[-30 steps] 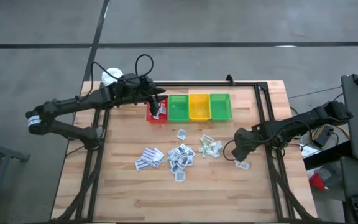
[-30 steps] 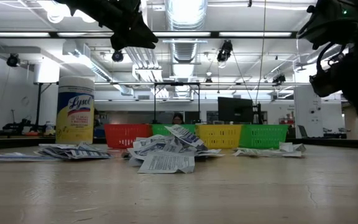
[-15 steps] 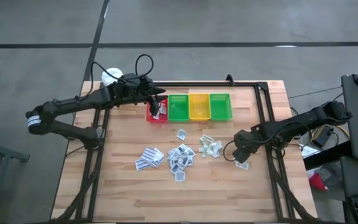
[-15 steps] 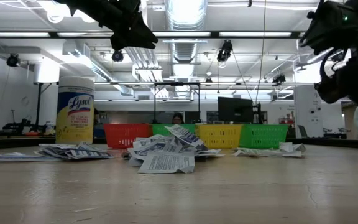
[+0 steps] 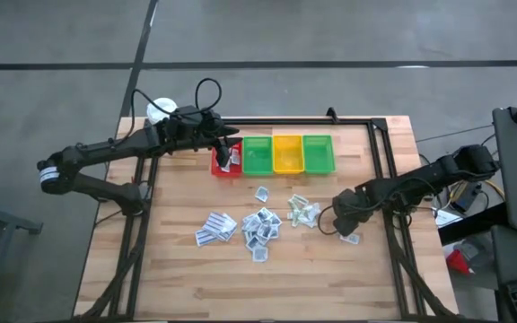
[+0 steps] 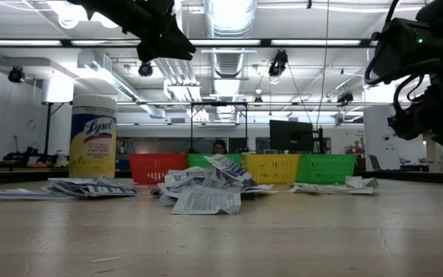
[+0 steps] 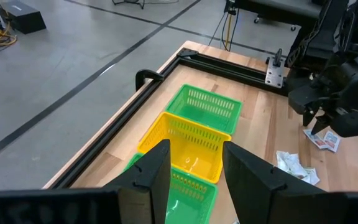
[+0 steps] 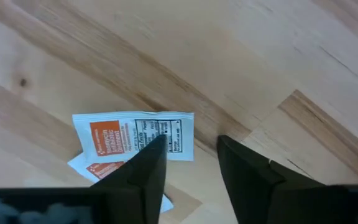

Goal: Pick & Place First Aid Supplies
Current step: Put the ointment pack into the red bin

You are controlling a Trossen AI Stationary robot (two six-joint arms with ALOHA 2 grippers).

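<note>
Small white first aid sachets lie flat on the wooden table: a heap (image 5: 260, 224) in the middle, a stack (image 5: 215, 227) to its left, a cluster (image 5: 303, 211) to its right. Two overlapping sachets with orange print (image 8: 132, 137) lie apart, toward the right edge (image 5: 350, 238). My right gripper (image 8: 188, 146) points down just above them, open, one finger over the upper sachet's edge and the other over bare wood. It also shows in the high view (image 5: 345, 220). My left gripper (image 7: 191, 171) hangs open and holds nothing over the red bin (image 5: 226, 163).
Four bins stand in a row at the far side: red, green (image 5: 258, 154), yellow (image 5: 287, 152), green (image 5: 318, 152). A yellow white-capped canister (image 6: 92, 137) stands at the far left corner. A black frame (image 5: 380, 152) edges the table. Bare wood lies along the near side.
My right gripper has sunk toward the table, closing on the two sachets that lie apart. The sachets have stayed put.
</note>
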